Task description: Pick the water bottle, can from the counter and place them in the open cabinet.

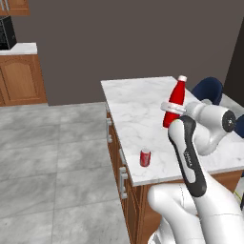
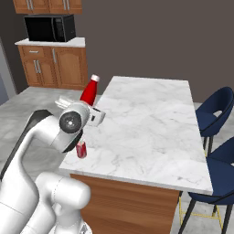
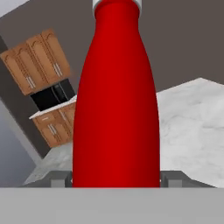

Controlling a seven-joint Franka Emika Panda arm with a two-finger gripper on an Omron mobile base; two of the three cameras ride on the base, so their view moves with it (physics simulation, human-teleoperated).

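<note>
marble counter (image 1: pixel 138 109), red can (image 1: pixel 145 157) near edge

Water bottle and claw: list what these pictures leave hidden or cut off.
- Water bottle: hand view, its cap top is cut by the upper edge and its base is out of sight at the bottom.
- Bottle's base: left base view, the arm covers it; lifted or standing on the counter, cannot tell.
- Claw: right base view, the wrist hides most of it.
- Can: right base view, partly behind the arm; markings too small.
</note>
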